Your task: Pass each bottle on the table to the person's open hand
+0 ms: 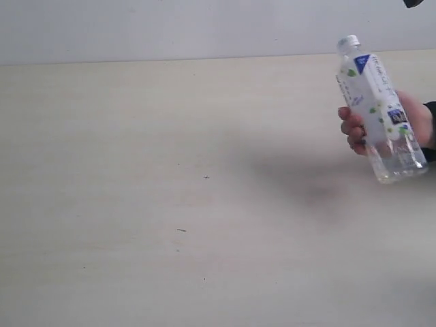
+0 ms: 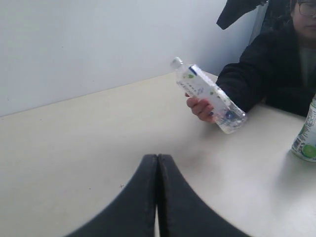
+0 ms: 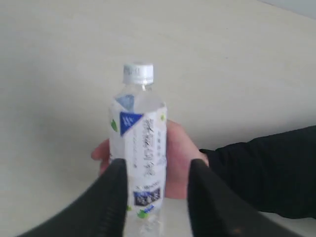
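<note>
The clear white-capped plastic bottle with white-and-green label (image 1: 378,102) sat tilted in the person's hand (image 1: 353,126), above the pale beige worktop (image 1: 170,204); right end effector (image 3: 157,168) stood open, left end effector (image 2: 157,159) closed; a loose grasp might drop it

My left claw (image 2: 157,158) sits at the bottom centre of its wrist view, fingers pressed flat together. My right claw (image 3: 157,165) shows along the lower edge of its view, fingers spread apart.

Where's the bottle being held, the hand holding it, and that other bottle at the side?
held bottle (image 1: 377,95): exterior view, on its printed label.
person's hand (image 3: 180,158): right wrist view, on the palm.
other bottle (image 2: 307,140): left wrist view, on its label.
</note>
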You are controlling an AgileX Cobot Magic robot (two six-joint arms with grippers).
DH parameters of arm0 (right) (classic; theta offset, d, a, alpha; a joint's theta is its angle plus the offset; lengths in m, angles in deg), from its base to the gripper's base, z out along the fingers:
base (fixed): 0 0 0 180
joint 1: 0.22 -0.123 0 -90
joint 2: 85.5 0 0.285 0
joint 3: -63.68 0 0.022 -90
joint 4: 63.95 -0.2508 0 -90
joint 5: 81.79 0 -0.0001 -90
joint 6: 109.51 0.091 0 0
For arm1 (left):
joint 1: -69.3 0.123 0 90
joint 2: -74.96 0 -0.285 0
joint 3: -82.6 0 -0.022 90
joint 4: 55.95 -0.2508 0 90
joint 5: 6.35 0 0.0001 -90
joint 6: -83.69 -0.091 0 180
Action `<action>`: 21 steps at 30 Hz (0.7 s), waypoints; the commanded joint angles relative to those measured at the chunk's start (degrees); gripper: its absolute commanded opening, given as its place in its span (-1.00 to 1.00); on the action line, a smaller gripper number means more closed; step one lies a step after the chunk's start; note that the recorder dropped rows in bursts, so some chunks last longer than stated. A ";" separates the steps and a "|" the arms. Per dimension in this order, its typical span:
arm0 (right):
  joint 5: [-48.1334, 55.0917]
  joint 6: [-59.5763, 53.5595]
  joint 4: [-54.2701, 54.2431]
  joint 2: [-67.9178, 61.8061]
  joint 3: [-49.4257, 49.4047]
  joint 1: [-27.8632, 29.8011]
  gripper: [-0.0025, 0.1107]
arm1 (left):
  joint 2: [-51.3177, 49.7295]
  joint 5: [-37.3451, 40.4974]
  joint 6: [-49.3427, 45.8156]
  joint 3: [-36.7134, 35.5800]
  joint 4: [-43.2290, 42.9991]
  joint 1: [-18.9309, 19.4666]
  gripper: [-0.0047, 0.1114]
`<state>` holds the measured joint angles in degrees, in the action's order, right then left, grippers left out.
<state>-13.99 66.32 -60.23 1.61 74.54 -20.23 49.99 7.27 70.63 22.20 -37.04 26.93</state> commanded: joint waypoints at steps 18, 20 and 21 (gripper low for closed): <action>-22.48 -24.30 -40.60 24.90 -35.17 0.34 -0.96 | 0.43 -0.02 -0.15 -0.22 -0.29 0.10 -0.92; -22.78 -28.16 -49.60 26.92 -39.48 0.34 -0.96 | 0.43 -0.02 -0.15 -0.22 -0.29 0.10 -0.92; -21.85 -28.03 -51.72 27.35 -40.47 0.34 -0.96 | 0.43 -0.02 -0.15 -0.22 -0.29 0.10 -0.92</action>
<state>-35.07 40.61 -105.87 27.48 36.30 -20.23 49.99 7.34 70.63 22.20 -37.04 26.93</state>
